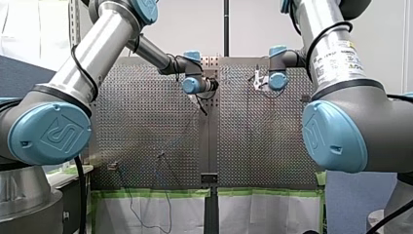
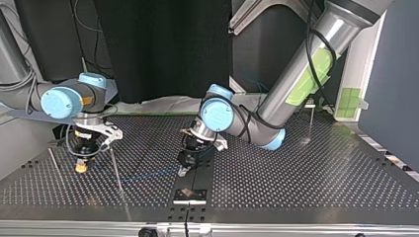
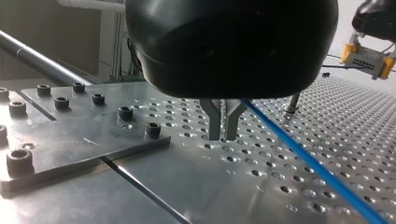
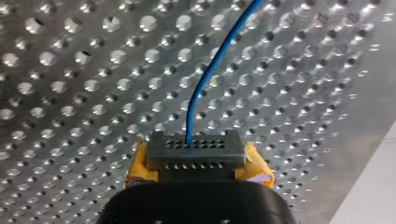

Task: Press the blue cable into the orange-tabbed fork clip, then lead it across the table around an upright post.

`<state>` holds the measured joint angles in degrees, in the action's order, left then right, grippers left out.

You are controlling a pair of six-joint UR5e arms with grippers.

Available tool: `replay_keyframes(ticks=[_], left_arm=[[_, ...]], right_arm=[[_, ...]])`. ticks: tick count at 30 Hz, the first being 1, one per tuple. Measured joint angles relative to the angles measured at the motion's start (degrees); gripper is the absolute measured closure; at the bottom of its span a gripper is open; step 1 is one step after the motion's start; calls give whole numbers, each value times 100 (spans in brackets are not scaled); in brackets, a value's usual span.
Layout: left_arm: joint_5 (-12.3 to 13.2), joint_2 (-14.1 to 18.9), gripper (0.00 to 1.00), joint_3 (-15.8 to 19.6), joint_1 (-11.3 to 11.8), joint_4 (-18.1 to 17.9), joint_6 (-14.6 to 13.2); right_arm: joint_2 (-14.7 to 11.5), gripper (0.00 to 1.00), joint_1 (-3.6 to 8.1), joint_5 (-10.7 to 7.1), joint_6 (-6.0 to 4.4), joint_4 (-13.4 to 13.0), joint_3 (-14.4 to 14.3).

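**Perforated table rundown: what's actually sitting on it**

So the table (image 2: pixel 296 168) is two perforated metal sheets butted together, with a seam down the middle. A flat joining plate (image 3: pixel 70 140) sits over that seam, bolted down with black socket screws (image 3: pixel 152 129). In the top view three thin rods stand up off the holes: a post (image 2: pixel 116 170) left of the seam, a second post (image 2: pixel 53 159) further left, and a third post (image 2: pixel 311 123) way off to the right. The blue cable (image 3: pixel 308 163) runs low across the sheet. Can't tell if it's actually touching.
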<state>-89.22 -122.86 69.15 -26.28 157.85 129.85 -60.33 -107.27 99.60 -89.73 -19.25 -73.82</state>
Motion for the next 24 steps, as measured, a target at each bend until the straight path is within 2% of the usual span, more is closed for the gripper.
replay_keyframes(ticks=[10,15,17,24], left_arm=[[-3,2,87,-1,-18,36,-31],[-15,3,78,0,-26,61,-66],[-49,2,70,0,-29,77,-85],[-166,4,67,-2,-36,157,-181]], right_arm=[[188,100,1,-1,14,2,-31],[266,100,7,-7,14,4,-32],[296,100,7,-9,12,4,-33],[344,100,22,-108,-15,0,-33]])
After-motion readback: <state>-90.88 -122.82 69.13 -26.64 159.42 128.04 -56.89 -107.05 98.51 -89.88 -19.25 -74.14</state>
